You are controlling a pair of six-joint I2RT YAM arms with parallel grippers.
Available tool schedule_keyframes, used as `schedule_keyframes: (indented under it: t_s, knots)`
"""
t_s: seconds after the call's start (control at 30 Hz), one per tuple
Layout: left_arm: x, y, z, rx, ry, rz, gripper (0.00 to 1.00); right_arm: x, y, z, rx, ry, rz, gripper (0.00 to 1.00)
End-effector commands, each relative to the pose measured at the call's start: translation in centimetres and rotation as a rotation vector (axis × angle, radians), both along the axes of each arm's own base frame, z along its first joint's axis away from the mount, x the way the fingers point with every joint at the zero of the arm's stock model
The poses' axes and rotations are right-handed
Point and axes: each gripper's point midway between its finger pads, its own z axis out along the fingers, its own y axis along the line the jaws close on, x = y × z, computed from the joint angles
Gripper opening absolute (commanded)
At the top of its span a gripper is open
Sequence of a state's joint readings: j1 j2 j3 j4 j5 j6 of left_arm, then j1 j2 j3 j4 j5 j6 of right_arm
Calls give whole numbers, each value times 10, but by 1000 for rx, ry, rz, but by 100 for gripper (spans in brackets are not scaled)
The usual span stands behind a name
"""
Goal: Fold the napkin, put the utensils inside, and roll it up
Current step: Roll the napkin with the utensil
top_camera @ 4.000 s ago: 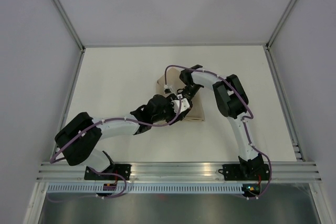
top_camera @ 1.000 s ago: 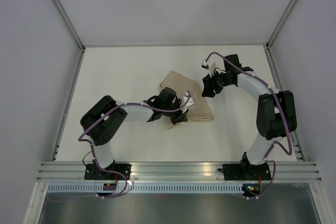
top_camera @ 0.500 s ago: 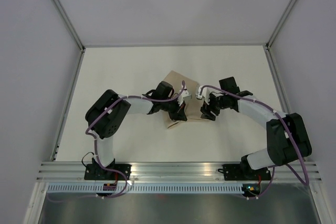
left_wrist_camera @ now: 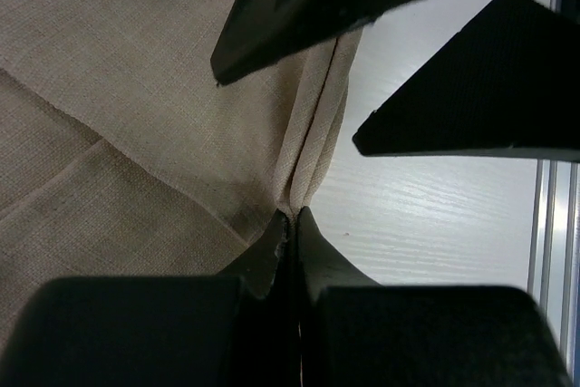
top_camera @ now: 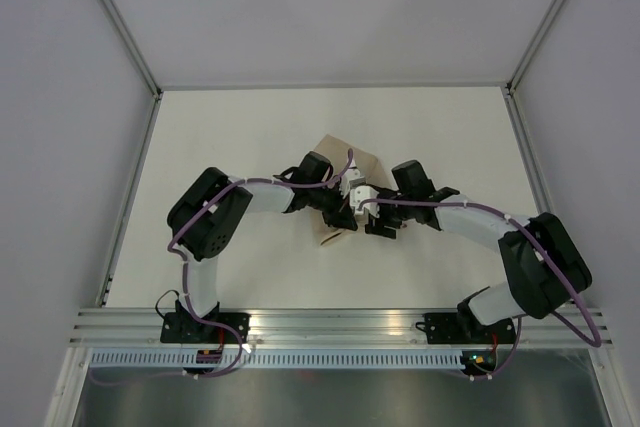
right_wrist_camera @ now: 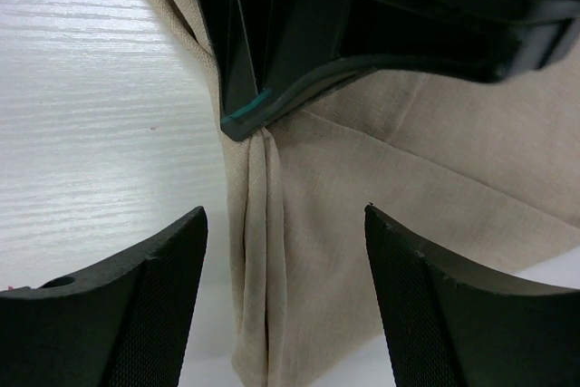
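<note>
The beige napkin (top_camera: 352, 160) lies mid-table, partly under both grippers, with one corner (top_camera: 335, 238) poking out toward the near side. My left gripper (left_wrist_camera: 292, 217) is shut on a pinched, raised fold of the napkin (left_wrist_camera: 136, 88). In the right wrist view that same pinch (right_wrist_camera: 258, 120) shows at the top of the fold. My right gripper (right_wrist_camera: 285, 301) stands open, its fingers (right_wrist_camera: 136, 305) either side of the napkin's folded edge (right_wrist_camera: 263, 251) and just above it, touching nothing. The utensils are out of view.
The white tabletop (top_camera: 230, 137) is walled by grey panels on three sides. An aluminium rail (top_camera: 340, 322) runs along the near edge and also shows in the left wrist view (left_wrist_camera: 553, 224). Both arms crowd the table's centre.
My right arm has swung in from the back right to the napkin's near edge, its jaws widening. The left gripper has moved down and closed on the fold.
</note>
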State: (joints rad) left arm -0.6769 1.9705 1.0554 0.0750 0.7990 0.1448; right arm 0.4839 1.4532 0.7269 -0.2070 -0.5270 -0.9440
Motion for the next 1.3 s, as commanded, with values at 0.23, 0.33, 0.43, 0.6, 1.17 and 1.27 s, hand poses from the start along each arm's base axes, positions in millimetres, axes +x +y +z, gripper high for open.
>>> schedule_keyframes:
  t_s: [0.23,0.33,0.43,0.6,1.17,1.27]
  knots:
    - [-18,16,-36,126,118,20,2,7,12,-17,-50,-45,65,67]
    - [-16,15,-32,116,109,21,2,7,14,-19,-69,-30,70,52]
    - [-14,14,-27,106,96,23,2,5,13,-22,-83,-11,75,41]
    - [0,12,-4,30,55,74,18,-3,9,-28,-117,49,90,24]
    - [44,30,84,-261,-30,330,44,-21,4,-34,-156,403,178,2]
    - [54,39,104,-327,-90,413,43,-22,2,-34,-153,480,189,1]
